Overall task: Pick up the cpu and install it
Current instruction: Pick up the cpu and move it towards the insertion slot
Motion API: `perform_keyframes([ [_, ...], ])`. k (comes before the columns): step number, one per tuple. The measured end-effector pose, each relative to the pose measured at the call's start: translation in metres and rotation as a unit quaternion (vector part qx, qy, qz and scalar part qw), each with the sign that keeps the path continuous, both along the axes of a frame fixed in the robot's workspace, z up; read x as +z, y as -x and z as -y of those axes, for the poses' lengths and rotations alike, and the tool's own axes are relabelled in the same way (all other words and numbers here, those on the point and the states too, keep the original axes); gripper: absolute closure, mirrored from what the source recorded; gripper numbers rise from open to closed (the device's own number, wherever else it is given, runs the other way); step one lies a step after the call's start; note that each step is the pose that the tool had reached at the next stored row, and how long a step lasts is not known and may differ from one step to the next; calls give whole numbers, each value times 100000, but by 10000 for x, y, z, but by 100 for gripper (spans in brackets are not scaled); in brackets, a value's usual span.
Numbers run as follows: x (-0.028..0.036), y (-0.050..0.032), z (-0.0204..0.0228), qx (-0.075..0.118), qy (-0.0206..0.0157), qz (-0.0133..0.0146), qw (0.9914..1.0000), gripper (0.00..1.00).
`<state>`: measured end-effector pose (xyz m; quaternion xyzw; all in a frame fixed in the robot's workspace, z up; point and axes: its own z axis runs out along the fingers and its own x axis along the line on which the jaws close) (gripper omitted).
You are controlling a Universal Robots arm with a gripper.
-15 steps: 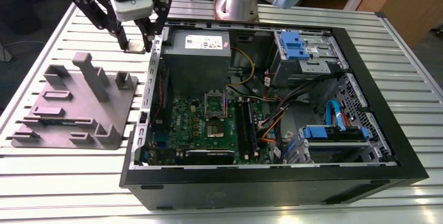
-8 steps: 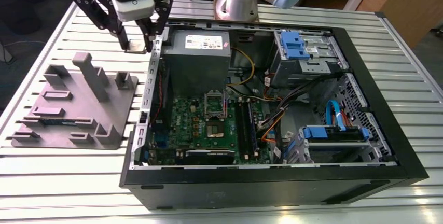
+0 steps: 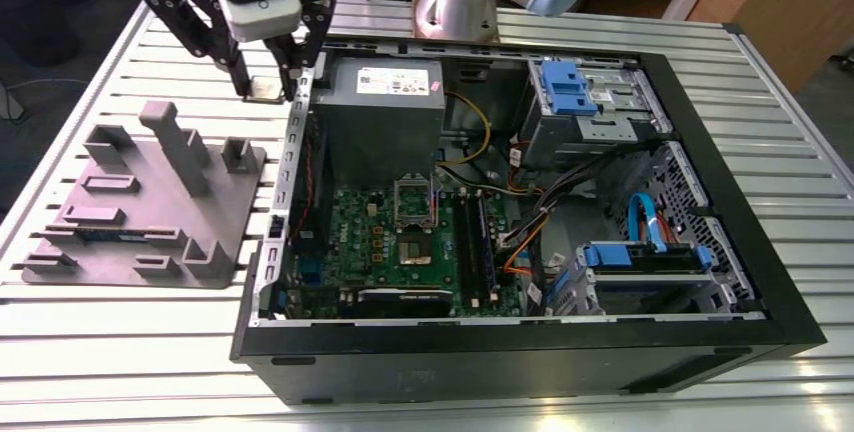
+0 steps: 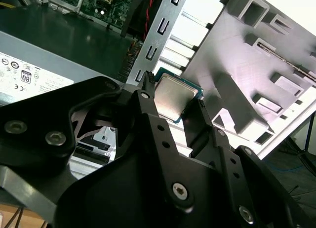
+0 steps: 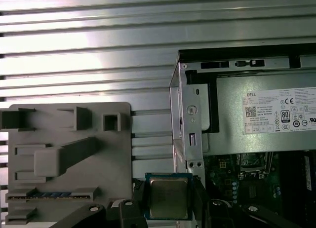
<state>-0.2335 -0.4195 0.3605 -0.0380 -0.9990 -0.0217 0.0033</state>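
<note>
The cpu [image 3: 266,86] is a small square chip with a silver-grey top and a thin green edge. It hangs in the air, with my gripper [image 3: 268,89] shut on two of its opposite edges. In both wrist views the cpu [image 4: 174,97] [image 5: 168,198] sits flat between the black fingers [image 4: 148,109] [image 5: 137,201], metal top towards the cameras. I am above the slatted table, between the grey plastic tray [image 3: 147,202] and the near wall of the open computer case [image 3: 534,342]. On the green motherboard the socket [image 3: 414,207] lies uncovered.
The grey power supply box [image 3: 380,82] with a white label sits in the case just beside my gripper. A green memory stick [image 5: 49,194] rests in the tray. Upright tray posts [image 3: 174,147], blue drive cages [image 3: 641,257] and loose cables [image 3: 534,222] stand nearby.
</note>
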Motion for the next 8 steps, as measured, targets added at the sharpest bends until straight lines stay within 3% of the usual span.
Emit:
perform_keyframes([
  [8,0,-26,0,-1,2,0,100000,53],
])
